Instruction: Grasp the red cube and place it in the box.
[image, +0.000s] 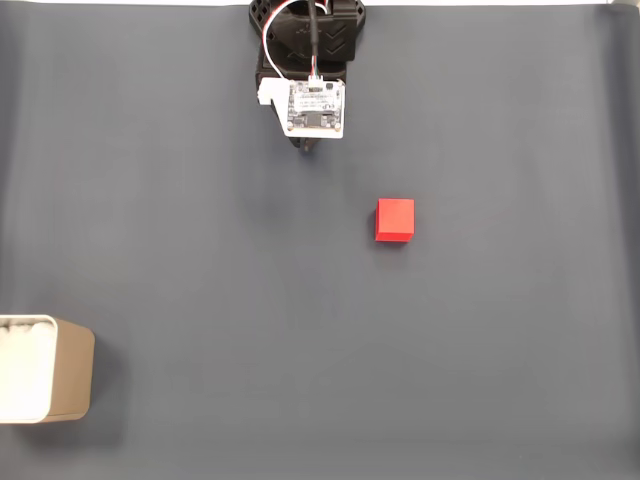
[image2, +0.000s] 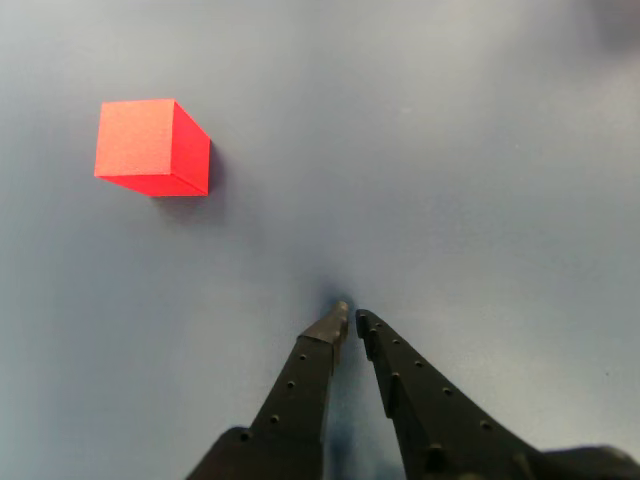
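The red cube (image: 395, 219) rests on the dark grey mat, right of centre in the fixed view; the other view has the red cube (image2: 152, 147) at upper left. My gripper (image2: 350, 318) enters from the bottom there, its black fingers almost touching at the tips with nothing between them, so it is shut. The cube lies well ahead and to the left of the tips. From above, the gripper (image: 308, 147) sits at the top centre, mostly hidden under a white circuit board (image: 316, 107). The beige box (image: 76, 370) with its white inside stands at the lower left edge, cut off by the frame.
A dark grey mat (image: 200, 250) covers the table, with a pale strip along the far edge. Wide bare mat lies between the cube and the box.
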